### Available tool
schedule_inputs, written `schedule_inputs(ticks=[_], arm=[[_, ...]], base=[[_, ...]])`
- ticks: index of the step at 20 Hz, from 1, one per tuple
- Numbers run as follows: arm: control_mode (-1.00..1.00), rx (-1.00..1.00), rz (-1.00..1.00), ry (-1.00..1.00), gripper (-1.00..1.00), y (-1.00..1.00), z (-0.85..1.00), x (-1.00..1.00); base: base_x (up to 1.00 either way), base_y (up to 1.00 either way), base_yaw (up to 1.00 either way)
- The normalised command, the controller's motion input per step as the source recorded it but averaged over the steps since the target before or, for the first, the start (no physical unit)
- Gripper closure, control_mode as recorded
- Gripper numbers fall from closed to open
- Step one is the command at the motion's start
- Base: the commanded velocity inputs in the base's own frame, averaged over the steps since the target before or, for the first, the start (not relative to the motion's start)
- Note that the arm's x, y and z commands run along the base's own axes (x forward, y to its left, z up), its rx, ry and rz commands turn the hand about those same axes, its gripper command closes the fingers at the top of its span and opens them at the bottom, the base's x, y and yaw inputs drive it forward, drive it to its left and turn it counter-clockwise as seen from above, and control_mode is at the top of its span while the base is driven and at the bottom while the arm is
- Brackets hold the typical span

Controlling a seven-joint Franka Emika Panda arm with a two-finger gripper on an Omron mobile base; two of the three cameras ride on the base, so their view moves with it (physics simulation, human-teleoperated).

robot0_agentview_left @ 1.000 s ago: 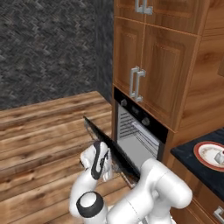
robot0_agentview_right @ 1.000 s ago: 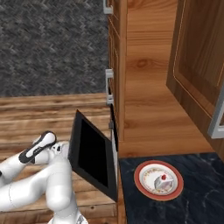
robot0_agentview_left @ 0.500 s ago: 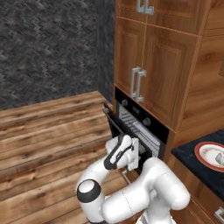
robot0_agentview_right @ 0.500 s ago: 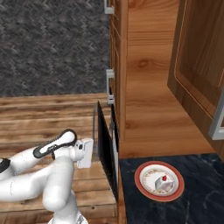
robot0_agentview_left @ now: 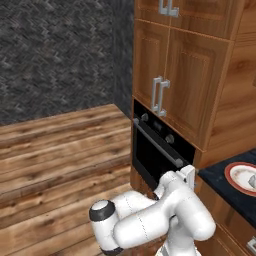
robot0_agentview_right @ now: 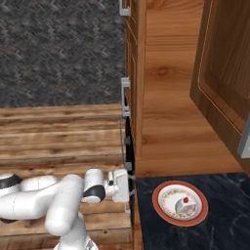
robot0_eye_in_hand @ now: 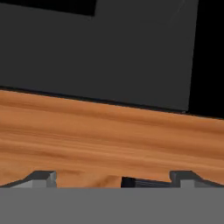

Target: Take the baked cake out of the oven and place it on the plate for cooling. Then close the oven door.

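You are finishing up: the cake [robot0_agentview_right: 184, 205] is sitting on the plate [robot0_agentview_right: 161, 195] at the right, the oven door [robot0_agentview_left: 152, 152] is looking closed, and your gripper [robot0_eye_in_hand: 113, 178] is standing open, empty.

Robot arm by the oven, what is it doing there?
The white robot arm is reaching its gripper up to the oven door, which looks shut flat against the oven. The gripper is open and holds nothing. The cake already sits on the plate on the dark counter beside the oven. So the job looks about done.
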Motion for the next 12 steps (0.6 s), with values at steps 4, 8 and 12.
schedule_inputs(ticks=[4,8,12], arm=[[-1.00,-0.42,-0.70,-0.30,-1.00,-0.36,-1.00,0.00],[-1.00,-0.44,-0.65,-0.27,-1.00,-0.36,-1.00,0.01],[-1.00,-0.48,-0.60,-0.21,-1.00,-0.31,-0.96,0.20]], base=[[0.00,0.00,0.00],[0.00,0.00,0.00],[0.00,0.00,0.00]])
